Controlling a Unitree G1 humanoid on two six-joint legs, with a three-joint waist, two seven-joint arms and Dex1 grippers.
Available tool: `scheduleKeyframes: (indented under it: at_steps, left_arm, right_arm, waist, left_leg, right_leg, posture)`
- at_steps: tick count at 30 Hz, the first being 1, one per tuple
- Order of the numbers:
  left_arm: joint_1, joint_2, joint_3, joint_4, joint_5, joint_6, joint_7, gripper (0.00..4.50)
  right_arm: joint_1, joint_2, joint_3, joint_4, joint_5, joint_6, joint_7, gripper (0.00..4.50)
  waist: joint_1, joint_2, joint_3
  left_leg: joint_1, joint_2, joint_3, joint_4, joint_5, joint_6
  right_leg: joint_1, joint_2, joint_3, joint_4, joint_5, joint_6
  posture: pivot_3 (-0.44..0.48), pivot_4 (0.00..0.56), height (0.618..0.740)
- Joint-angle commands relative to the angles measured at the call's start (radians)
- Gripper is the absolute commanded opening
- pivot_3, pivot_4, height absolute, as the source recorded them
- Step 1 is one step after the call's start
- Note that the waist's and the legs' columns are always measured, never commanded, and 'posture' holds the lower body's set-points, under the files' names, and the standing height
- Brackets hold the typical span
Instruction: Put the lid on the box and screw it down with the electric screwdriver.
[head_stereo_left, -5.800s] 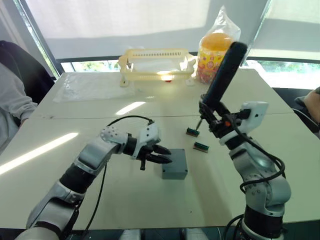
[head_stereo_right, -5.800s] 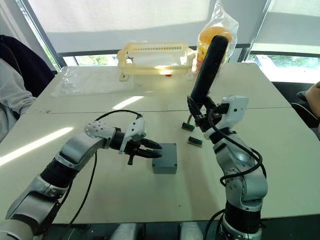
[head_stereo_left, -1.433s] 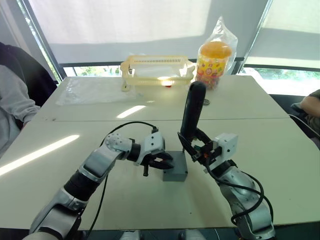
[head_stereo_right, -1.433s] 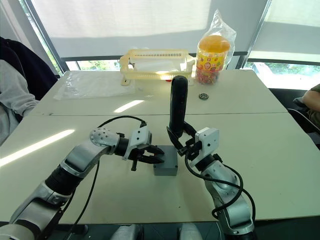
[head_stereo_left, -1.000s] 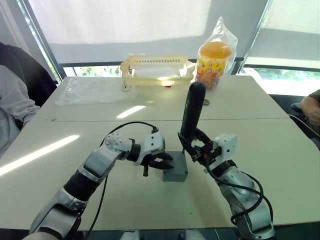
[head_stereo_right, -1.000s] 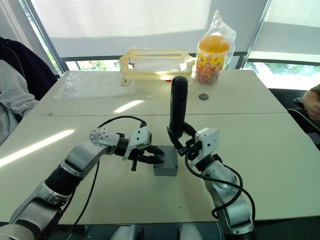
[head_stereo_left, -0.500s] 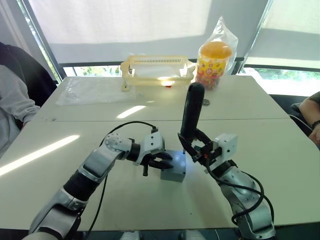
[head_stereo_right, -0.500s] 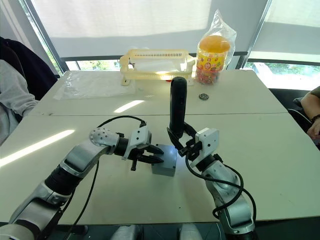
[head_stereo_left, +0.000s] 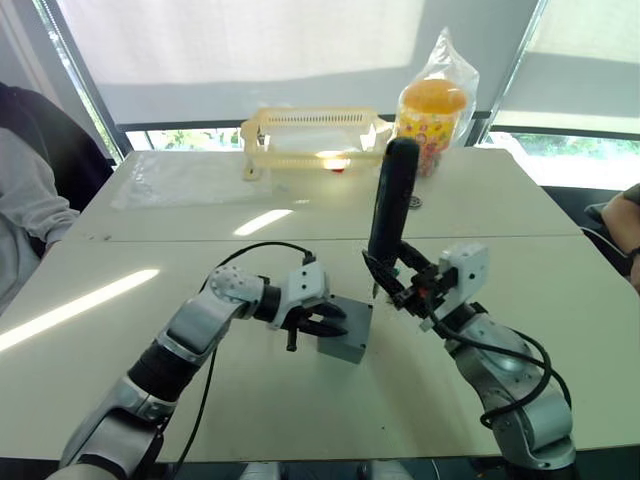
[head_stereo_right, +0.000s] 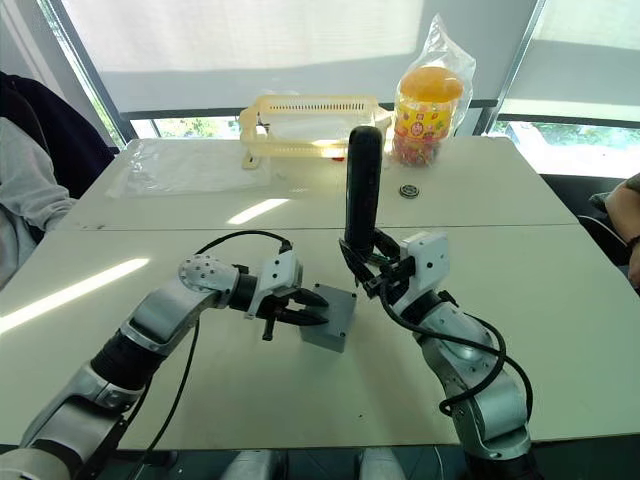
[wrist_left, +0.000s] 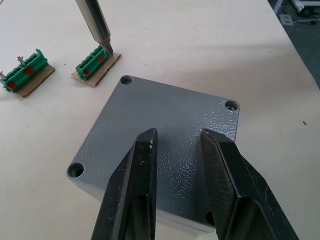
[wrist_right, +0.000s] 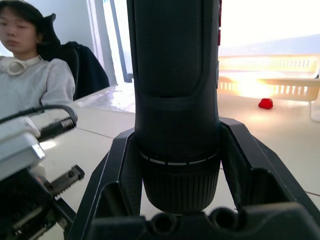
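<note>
Bracing: left gripper (head_stereo_left: 318, 323) has its fingers (wrist_left: 136, 175) a narrow gap apart, holding nothing, tips resting over the grey lid (wrist_left: 165, 140) from the box's left side.
Box and lid: the lid sits on the box (head_stereo_left: 347, 331) near the middle of the counter (head_stereo_left: 250, 400). Compared with half a second ago the box is skewed, turned so one corner points toward the robot, where it lay roughly square before.
Screw holes: three corner holes show in the left wrist view; whether any screw is seated cannot be told.
Driver: right gripper (head_stereo_right: 372, 272) is clamped round the electric screwdriver (head_stereo_right: 362, 190), upright. It has lifted and drawn back toward the far right; the bit hangs off the lid's far corner, above the counter by a green terminal block (wrist_left: 93, 60).
Meaning: my reading is that the bit has come off the lid, and the box's twist means the holes have moved, so the next approach needs re-aiming and firmer bracing.
Beyond: a second terminal block (wrist_left: 22, 75), then the yellow basket (head_stereo_left: 315, 135) and the bagged orange jar (head_stereo_left: 433, 110) at the far edge.
</note>
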Motion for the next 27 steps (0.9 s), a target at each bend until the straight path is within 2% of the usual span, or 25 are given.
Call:
scheduleKeyframes:
  at_steps: [1,3,6,9,12,16,18,22,25,27]
  left_arm:
    - [0.044,0.009,-0.038,0.044,0.037,0.017,0.007,1.33]
    - [0.050,0.007,-0.027,0.042,0.032,0.012,0.014,1.33]
    - [0.037,-0.006,0.045,0.004,-0.026,0.052,0.031,1.33]
    - [0.002,0.010,0.163,-0.062,-0.123,0.124,0.041,1.33]
    - [-0.026,0.055,0.269,-0.131,-0.216,0.214,0.045,1.33]
    - [-0.002,0.138,0.345,-0.234,-0.301,0.303,0.039,1.33]
    - [0.051,0.188,0.363,-0.303,-0.330,0.331,0.029,1.33]
    - [0.137,0.250,0.362,-0.416,-0.378,0.358,0.030,1.33]
    - [0.202,0.280,0.345,-0.481,-0.373,0.354,0.052,1.33]
    - [0.237,0.283,0.338,-0.502,-0.365,0.347,0.080,1.33]
  right_arm:
    - [-0.083,-0.008,-0.076,-0.118,0.092,0.045,-0.031,1.81]
    - [-0.141,-0.013,-0.130,-0.137,0.164,0.113,-0.068,1.81]
    - [-0.253,-0.063,-0.283,-0.109,0.425,0.300,-0.167,1.81]
    - [-0.355,-0.281,-0.455,0.033,0.807,0.496,-0.233,1.81]
    - [-0.390,-0.552,-0.526,0.237,1.042,0.680,-0.245,1.81]
    - [-0.327,-0.845,-0.454,0.449,1.120,0.942,-0.149,1.81]
    - [-0.287,-0.932,-0.382,0.542,1.099,1.065,-0.109,1.81]
    - [-0.288,-1.031,-0.243,0.651,1.036,1.117,-0.010,1.81]
    - [-0.365,-1.052,-0.095,0.720,0.965,1.117,0.057,1.81]
    - [-0.409,-1.046,-0.003,0.768,0.917,1.117,0.082,1.81]
  waist:
    - [0.000,0.000,0.000]
    - [0.000,0.000,0.000]
    - [0.001,0.001,0.002]
    - [0.001,0.005,0.008]
    - [0.001,0.007,0.023]
    - [0.000,0.006,0.025]
    - [-0.004,0.006,0.025]
    - [-0.009,0.010,0.028]
    - [-0.009,0.018,0.032]
    - [-0.007,0.018,0.032]
  left_leg:
    - [0.000,0.000,0.000,0.000,0.000,0.000]
    - [0.000,0.000,0.000,0.000,0.000,0.000]
    - [0.000,0.001,-0.001,0.000,0.000,0.000]
    - [-0.005,0.002,-0.002,0.002,0.000,0.000]
    - [-0.011,0.001,0.000,0.003,0.000,0.000]
    - [-0.014,-0.001,0.002,0.000,-0.001,0.003]
    - [-0.014,-0.001,0.002,0.000,-0.005,0.009]
    - [-0.014,0.000,0.004,0.000,-0.009,0.016]
    - [-0.015,0.000,0.006,0.003,-0.008,0.015]
    - [-0.015,0.000,0.006,0.004,-0.008,0.015]
  right_leg:
    - [0.000,0.000,0.000,0.000,0.000,0.000]
    - [0.000,0.000,0.000,0.000,0.000,0.000]
    - [0.000,0.000,0.000,0.000,0.000,0.000]
    - [-0.004,-0.001,0.000,0.000,0.000,0.000]
    - [-0.008,-0.002,0.000,0.000,0.001,0.000]
    - [-0.012,-0.002,-0.002,0.000,0.001,0.000]
    - [-0.013,-0.001,-0.002,0.000,0.001,0.006]
    - [-0.016,0.002,0.000,0.000,0.000,0.006]
    - [-0.017,0.002,0.001,0.001,0.000,0.006]
    - [-0.017,0.002,0.001,0.001,-0.001,0.005]
  posture:
    - [0.000,0.150,0.740]
    - [0.000,0.150,0.740]
    - [0.000,0.150,0.740]
    - [0.000,0.150,0.740]
    - [0.000,0.150,0.740]
    - [0.000,0.150,0.740]
    - [0.000,0.150,0.740]
    - [0.000,0.150,0.740]
    - [0.000,0.150,0.740]
    - [0.000,0.150,0.740]
